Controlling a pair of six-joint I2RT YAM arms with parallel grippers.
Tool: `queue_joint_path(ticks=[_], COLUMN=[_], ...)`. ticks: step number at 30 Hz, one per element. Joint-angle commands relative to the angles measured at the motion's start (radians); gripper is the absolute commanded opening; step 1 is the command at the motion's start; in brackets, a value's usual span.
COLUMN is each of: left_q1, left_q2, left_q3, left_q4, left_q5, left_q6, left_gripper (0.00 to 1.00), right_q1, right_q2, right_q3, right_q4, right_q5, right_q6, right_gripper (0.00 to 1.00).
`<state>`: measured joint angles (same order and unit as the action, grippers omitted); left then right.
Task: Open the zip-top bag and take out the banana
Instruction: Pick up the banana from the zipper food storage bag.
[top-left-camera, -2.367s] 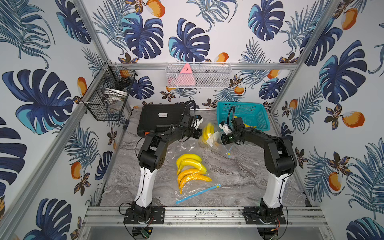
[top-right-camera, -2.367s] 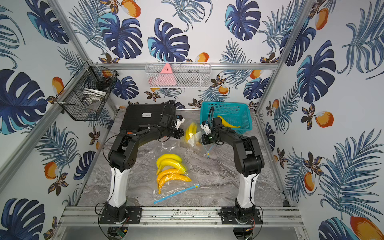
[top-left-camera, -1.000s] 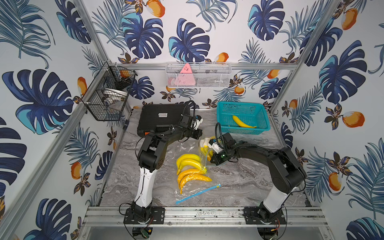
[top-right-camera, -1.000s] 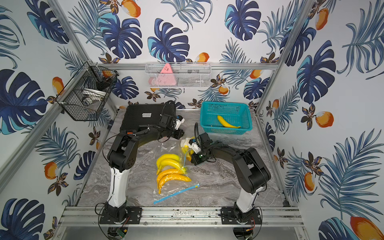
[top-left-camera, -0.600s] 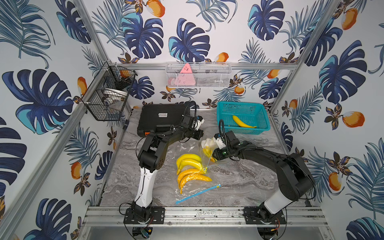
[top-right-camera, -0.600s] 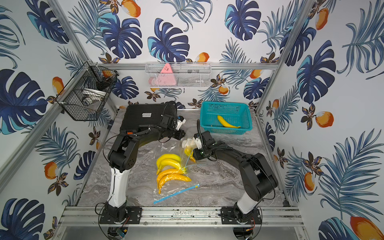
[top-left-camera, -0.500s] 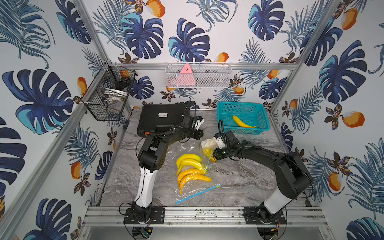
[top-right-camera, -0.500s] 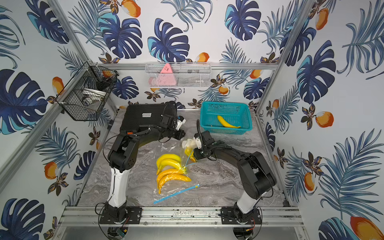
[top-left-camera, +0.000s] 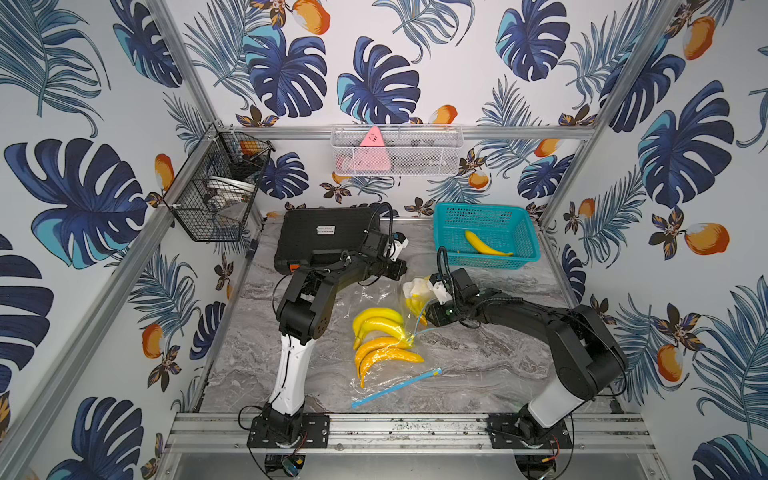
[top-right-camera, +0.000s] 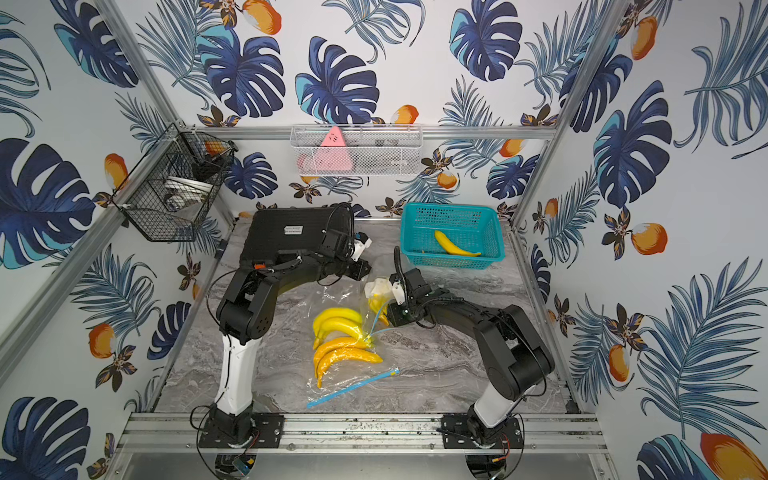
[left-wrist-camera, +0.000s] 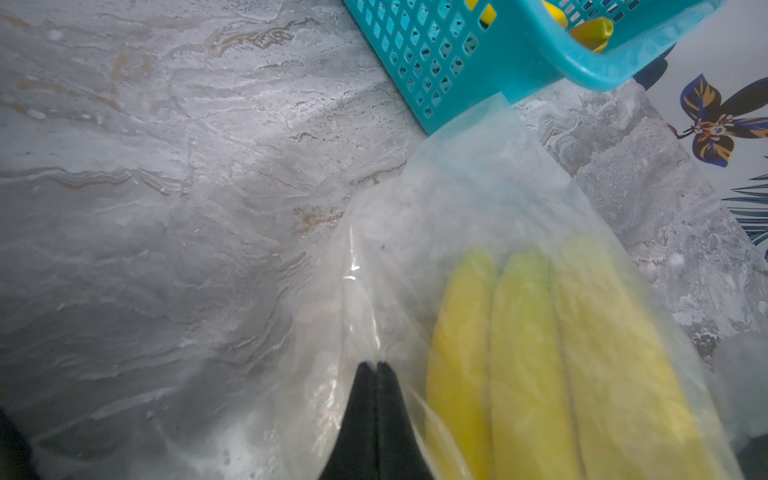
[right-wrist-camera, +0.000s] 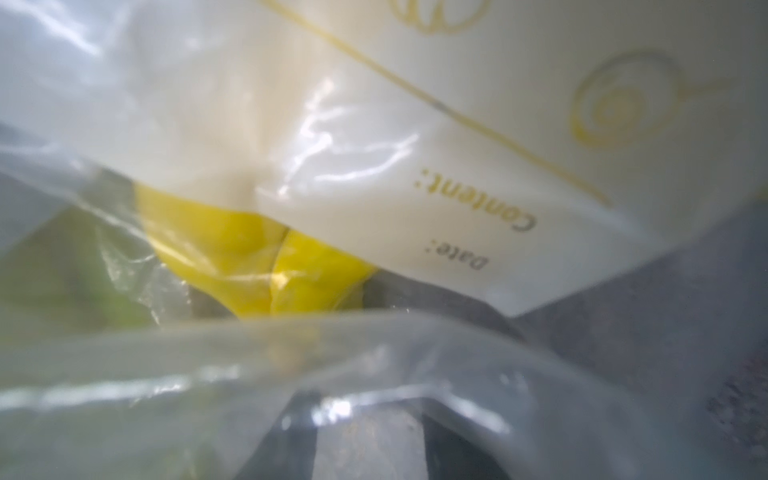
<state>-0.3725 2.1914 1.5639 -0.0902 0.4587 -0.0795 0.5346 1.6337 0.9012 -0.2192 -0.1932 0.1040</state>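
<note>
Clear plastic of the zip-top bag (top-left-camera: 417, 289) bunches up over the marble table (top-left-camera: 478, 365) in both top views, bananas (top-left-camera: 415, 308) inside, between the two arms; a teal basket (top-left-camera: 490, 262) behind holds one loose banana (top-left-camera: 484, 246). Left wrist view: left jaws pinched closed on the bag's film. Right wrist view: right jaws hidden, can't tell.

zip-top bag (right-wrist-camera: 457, 145), white write-on panel: "Content:" | same panel, next line: "Date:" | first in yellow-brown print, second in grey | black case (top-left-camera: 316, 249), white sticker: too small to read
</note>
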Motion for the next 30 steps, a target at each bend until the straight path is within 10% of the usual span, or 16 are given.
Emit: queue_joint_path(ticks=[1,22,30], left_q1=[0.0,0.0,0.0], left_q2=[0.0,-0.007,-0.011], left_q3=[-0.001,-0.008,-0.012], left_q4=[0.017,0.024,0.026], left_q5=[0.0,0.005,0.005], left_q6=[-0.002,-0.004,-0.004], left_gripper=[0.0,0.0,0.0], right_q1=[0.001,0.047,0.06], right_q2=[-0.036,0.17,0.158], right_q3=[-0.022,0.07,0.054], right_q4=[0.092,0.038,0.079], right_q5=[-0.026,0.084,0.136], right_q6=[0.05,0.031,0.051], right_gripper=[0.46,0.4,0.13])
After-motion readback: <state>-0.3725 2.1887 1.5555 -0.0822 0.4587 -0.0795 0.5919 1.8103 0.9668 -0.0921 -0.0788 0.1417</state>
